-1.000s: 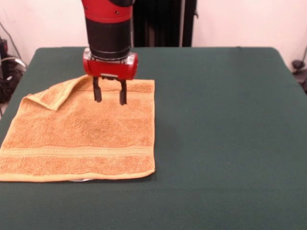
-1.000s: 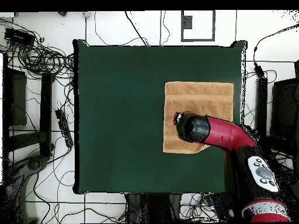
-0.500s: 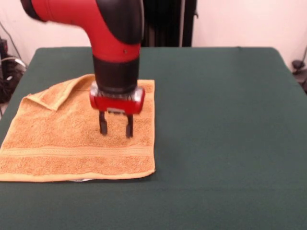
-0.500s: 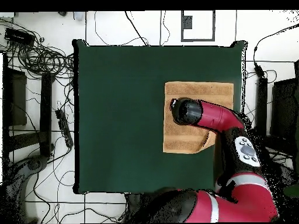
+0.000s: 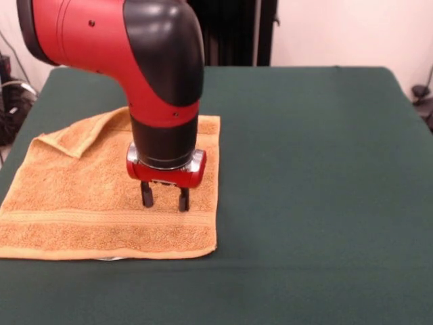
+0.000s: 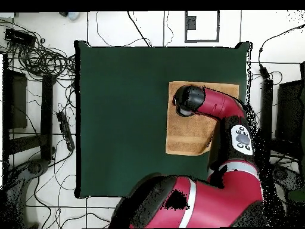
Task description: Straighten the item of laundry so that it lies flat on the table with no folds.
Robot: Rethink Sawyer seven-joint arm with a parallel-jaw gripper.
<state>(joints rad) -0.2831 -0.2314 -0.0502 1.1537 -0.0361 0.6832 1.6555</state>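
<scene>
The orange-tan towel (image 5: 81,196) lies on the left part of the green table (image 5: 311,176); its far left corner is folded over onto itself. A woven band runs near its front edge. My gripper (image 5: 164,200) stands open, pointing straight down, with its fingertips at or just above the towel near the right side, a little behind the front band. Nothing is between the fingers. In the overhead view the towel (image 6: 184,137) lies near the table's right edge, and the arm covers the gripper and part of the cloth.
Cables and equipment (image 6: 36,59) lie on the floor around the table (image 6: 119,119). A small pale thing (image 5: 111,258) peeks out under the towel's front edge.
The gripper has moved toward the towel's front edge and come lower, from the back band to just behind the front band. The towel's right side has shifted slightly.
</scene>
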